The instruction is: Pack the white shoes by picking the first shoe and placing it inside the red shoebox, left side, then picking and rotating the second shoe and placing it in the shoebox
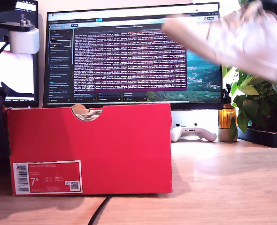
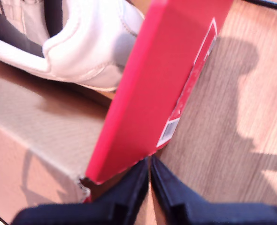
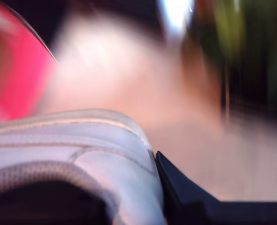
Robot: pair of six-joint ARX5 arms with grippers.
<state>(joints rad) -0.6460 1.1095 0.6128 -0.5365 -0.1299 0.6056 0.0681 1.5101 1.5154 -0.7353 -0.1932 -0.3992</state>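
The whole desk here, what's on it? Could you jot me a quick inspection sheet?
Surface: wooden desk.
Job's things: red shoebox standing; one white shoe lies inside; second white shoe blurred in the air at the exterior view's upper right.
Clutter: white game controller, amber bottle.
Grippers: my first gripper shut, beside the box's corner; my second gripper holds the second shoe.
Cables: black cable under the box.
Surroundings: monitor, plant.

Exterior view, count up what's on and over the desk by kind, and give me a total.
White shoes: 2, one in the box behind the notch, one blurred in the air
Red shoebox: 1
Monitors: 2
White game controller: 1
Amber bottle: 1
Potted plant: 1
Total: 8
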